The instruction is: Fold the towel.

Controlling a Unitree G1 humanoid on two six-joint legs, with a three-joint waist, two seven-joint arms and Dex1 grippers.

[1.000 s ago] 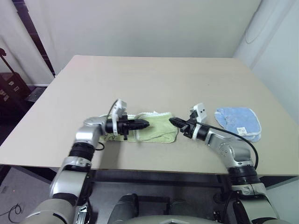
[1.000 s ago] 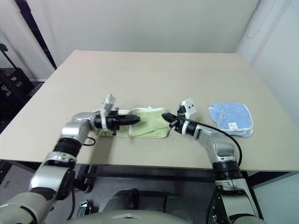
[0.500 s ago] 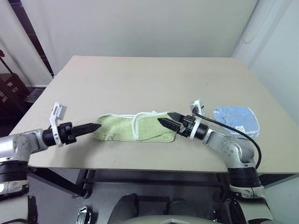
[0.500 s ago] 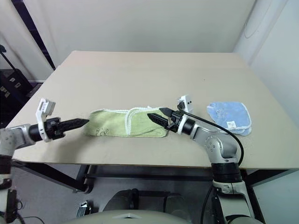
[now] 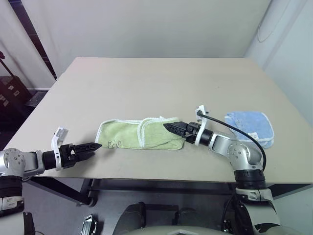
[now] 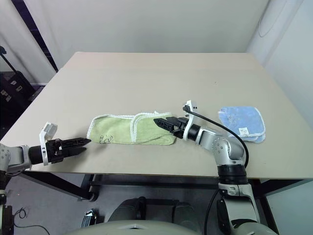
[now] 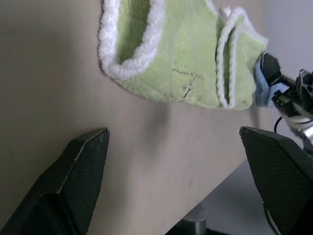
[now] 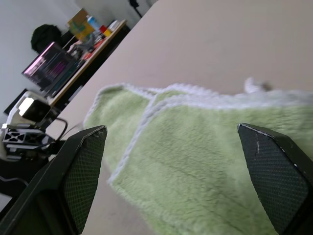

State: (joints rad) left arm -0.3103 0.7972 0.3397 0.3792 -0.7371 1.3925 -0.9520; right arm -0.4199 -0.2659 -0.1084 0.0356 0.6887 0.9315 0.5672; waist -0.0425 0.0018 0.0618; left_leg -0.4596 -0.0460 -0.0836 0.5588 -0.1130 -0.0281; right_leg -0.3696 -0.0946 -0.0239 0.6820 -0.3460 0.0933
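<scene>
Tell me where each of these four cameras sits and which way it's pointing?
Left eye, right eye: on the head, looking forward and down at the table; both arms show, left gripper and right gripper open.
Left wrist: on the left arm, facing the towel across bare tabletop; its two fingers show.
Right wrist: on the right arm, close over the towel; its fingers show.
Shared: every view has the green towel.

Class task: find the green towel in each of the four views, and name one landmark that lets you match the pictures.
Left eye: towel at centre, on the table's near half.
Right eye: centre, slightly left.
Left wrist: upper half, beyond the fingers.
Right wrist: across the middle and foreground.
Landmark: the white edging crossing the towel's middle.
</scene>
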